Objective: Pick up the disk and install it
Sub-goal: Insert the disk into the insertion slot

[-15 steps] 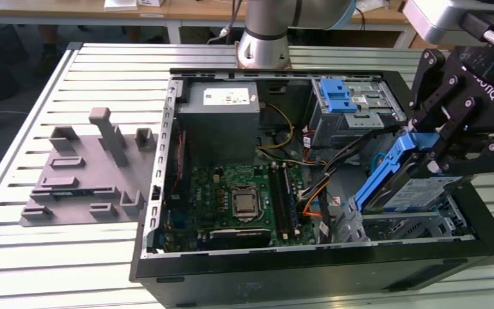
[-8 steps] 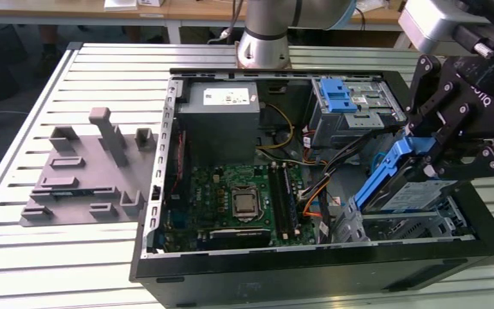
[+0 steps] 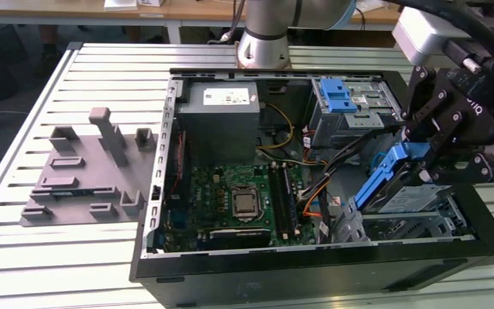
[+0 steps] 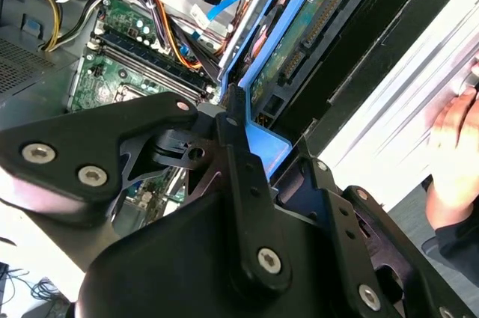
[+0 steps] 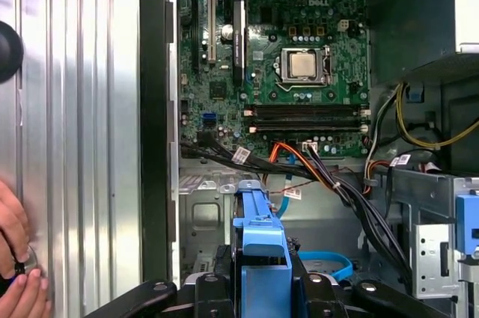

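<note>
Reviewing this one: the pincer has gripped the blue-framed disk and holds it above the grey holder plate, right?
Not quite. The pincer does grip the disk, but holds it above the open computer case; the grey holder plate lies apart, as the exterior view shows.

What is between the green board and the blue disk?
Orange and black cables run between the green board and the disk, in the exterior view.
</note>
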You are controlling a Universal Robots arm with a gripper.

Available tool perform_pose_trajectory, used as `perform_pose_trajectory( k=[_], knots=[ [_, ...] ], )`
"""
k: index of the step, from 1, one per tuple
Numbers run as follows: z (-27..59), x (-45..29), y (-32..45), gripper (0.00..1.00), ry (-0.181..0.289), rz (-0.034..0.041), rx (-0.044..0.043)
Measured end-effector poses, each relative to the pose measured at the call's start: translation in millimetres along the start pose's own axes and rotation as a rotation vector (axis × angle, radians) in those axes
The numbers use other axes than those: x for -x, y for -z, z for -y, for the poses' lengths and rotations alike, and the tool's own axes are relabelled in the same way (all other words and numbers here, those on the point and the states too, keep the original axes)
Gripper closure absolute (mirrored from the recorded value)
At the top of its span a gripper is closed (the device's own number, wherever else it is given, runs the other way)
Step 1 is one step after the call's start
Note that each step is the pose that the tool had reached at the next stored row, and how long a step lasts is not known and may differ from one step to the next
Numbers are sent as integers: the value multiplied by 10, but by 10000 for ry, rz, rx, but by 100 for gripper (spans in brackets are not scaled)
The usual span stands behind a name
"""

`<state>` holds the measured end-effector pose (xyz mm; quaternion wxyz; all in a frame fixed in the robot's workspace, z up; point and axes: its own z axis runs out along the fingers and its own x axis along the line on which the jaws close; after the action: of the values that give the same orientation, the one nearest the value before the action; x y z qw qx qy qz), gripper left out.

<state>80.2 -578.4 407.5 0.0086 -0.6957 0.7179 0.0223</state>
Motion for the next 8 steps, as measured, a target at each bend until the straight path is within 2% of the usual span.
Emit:
perform_pose_trajectory(
  k=[8],
  knots=[
    [2,-5,-99,64,0,0,0]
  ],
)
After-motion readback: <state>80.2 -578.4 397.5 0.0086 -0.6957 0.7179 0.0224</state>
